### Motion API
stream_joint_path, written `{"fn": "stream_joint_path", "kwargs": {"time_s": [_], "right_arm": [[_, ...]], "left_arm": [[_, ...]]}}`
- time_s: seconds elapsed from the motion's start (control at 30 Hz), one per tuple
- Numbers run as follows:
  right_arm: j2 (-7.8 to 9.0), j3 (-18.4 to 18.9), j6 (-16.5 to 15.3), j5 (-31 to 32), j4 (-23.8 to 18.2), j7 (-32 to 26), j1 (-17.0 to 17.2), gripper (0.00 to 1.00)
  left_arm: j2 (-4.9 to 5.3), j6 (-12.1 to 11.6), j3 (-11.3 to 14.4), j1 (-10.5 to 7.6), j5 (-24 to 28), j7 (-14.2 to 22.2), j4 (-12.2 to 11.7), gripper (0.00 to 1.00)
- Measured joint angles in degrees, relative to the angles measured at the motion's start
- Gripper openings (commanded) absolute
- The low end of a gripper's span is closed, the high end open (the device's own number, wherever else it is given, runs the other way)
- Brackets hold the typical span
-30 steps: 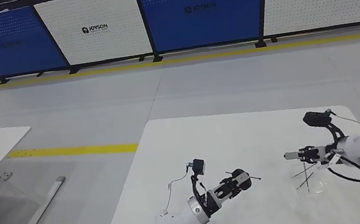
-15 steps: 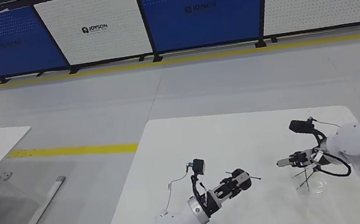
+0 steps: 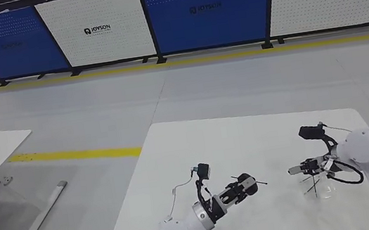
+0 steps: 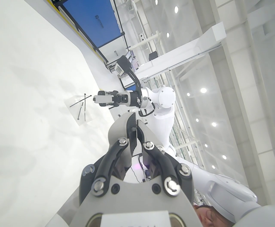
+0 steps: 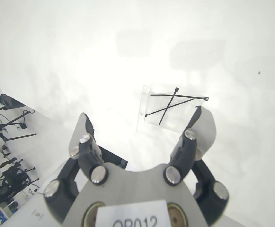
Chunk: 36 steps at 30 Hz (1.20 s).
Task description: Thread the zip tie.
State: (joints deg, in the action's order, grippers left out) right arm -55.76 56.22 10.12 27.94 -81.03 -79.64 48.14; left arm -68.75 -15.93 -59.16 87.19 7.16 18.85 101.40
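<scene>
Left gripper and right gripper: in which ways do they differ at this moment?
The left gripper is shut on a black zip tie; the right gripper is open and holds nothing. The left gripper is well apart from the clear tray; the right gripper hangs near that tray, where three loose zip ties lie crossed. Both are of the same grey and black build.

The right end effector [image 3: 294, 169] has been carried over the bench [image 3: 244, 135] toward 8 o'clock in the top view, and its forearm has been swung in behind it. In the last half second it has been eased slightly back toward 4 o'clock.
</scene>
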Motion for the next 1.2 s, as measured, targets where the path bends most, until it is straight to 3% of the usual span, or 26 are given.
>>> {"fn": "stream_joint_path", "kwargs": {"time_s": [0.47,0.83,1.1,1.2], "right_arm": [[0.08,0.57,-0.66,-0.26,-0.44,2.01,1.11,1.00],[2.94,8.28,1.23,3.53,-10.51,0.64,9.47,1.00],[2.99,8.16,1.71,4.24,-10.66,0.31,9.58,1.00],[2.94,8.29,0.18,2.95,-9.98,1.62,10.11,1.00]], "left_arm": [[0.00,0.00,0.00,0.00,0.00,0.00,0.00,0.00],[0.00,0.00,0.00,0.00,0.00,0.00,0.00,0.00],[0.00,0.00,0.00,0.00,0.00,0.00,0.00,0.00],[0.00,0.00,0.00,0.00,0.00,0.00,0.00,0.00]]}}
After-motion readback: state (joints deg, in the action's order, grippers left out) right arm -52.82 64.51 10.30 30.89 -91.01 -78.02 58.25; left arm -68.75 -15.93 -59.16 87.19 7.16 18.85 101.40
